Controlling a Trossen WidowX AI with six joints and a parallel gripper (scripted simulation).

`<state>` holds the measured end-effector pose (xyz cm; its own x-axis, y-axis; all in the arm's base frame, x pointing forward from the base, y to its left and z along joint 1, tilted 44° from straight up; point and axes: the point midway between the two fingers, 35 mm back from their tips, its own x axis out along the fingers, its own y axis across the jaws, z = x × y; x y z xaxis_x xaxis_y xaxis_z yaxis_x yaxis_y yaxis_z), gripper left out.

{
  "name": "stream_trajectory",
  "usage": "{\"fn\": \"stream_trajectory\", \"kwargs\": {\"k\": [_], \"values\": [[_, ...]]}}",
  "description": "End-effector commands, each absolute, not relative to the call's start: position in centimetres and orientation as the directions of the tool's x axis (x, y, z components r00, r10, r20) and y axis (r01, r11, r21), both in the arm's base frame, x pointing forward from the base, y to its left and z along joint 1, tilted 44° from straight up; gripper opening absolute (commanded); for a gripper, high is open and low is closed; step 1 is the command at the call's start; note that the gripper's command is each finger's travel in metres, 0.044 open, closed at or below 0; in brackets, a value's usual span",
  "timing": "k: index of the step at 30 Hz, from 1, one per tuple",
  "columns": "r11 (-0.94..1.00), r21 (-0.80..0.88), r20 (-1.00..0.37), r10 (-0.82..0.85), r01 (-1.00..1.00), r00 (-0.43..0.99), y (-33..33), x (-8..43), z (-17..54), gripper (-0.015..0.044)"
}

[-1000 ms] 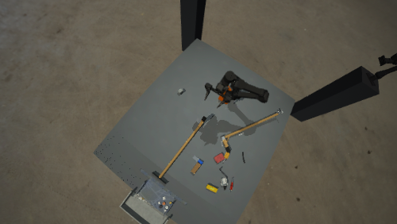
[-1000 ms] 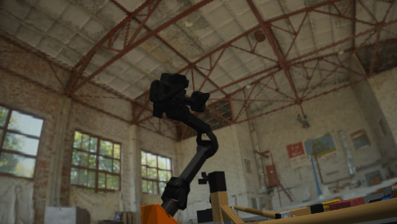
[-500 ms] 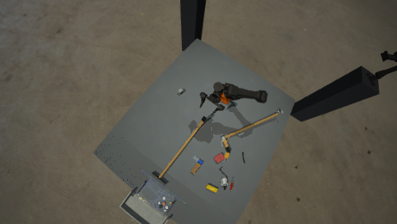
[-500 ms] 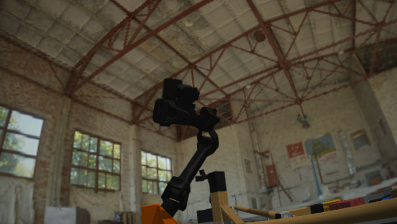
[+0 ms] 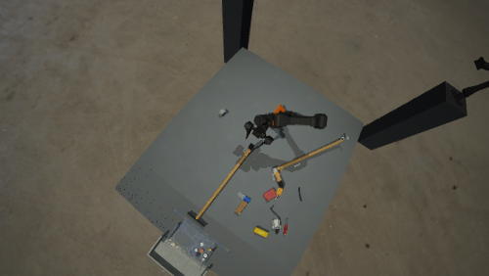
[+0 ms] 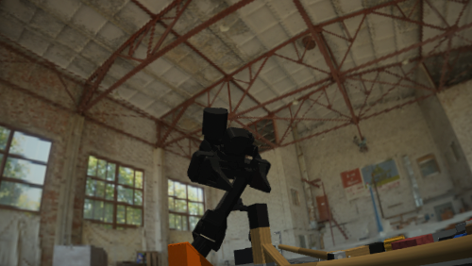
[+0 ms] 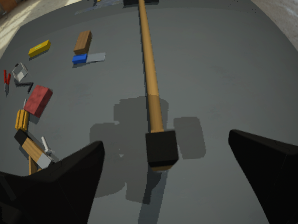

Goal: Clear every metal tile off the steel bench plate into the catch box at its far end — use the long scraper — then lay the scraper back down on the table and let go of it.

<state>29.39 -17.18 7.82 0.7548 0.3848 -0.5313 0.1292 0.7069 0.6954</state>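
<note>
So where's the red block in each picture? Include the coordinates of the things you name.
Top: the red block (image 5: 270, 195) (image 6: 412, 241) (image 7: 38, 101) is below the middle, a little right.
Exterior: low down, near the right side.
Wrist: over on the left, about halfway up.
Shared landmark: the long scraper's black end (image 5: 251, 146) (image 6: 258, 216) (image 7: 162, 148).

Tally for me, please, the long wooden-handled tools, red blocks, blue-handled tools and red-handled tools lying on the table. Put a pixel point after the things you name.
Long wooden-handled tools: 2 (scraper (image 5: 223, 184) (image 6: 261, 242) (image 7: 150, 65), second long tool (image 5: 310, 154) (image 6: 302, 251) (image 7: 31, 165))
Red block (image 5: 270, 195) (image 6: 413, 241) (image 7: 38, 101): 1
Blue-handled tool (image 5: 246, 200) (image 6: 462, 228) (image 7: 80, 59): 1
Red-handled tool (image 5: 286, 228) (image 7: 7, 77): 1
Total: 5
</note>
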Motion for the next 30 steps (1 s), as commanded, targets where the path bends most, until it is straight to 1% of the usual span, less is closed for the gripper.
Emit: {"fn": "stream_trajectory", "kwargs": {"k": [1, 5, 21, 30], "values": [[0.715, 0.687, -0.570, 0.423, 0.127, 0.704, -15.6, 29.2, 6.4, 0.0440], [0.722, 0.682, -0.596, 0.453, 0.120, 0.663, -14.3, 29.1, 5.5, 0.0440], [0.725, 0.679, -0.582, 0.436, 0.115, 0.687, -17.7, 27.2, 9.3, 0.0440], [0.726, 0.679, -0.582, 0.435, 0.115, 0.687, -16.6, 27.4, 8.0, 0.0440]]}}
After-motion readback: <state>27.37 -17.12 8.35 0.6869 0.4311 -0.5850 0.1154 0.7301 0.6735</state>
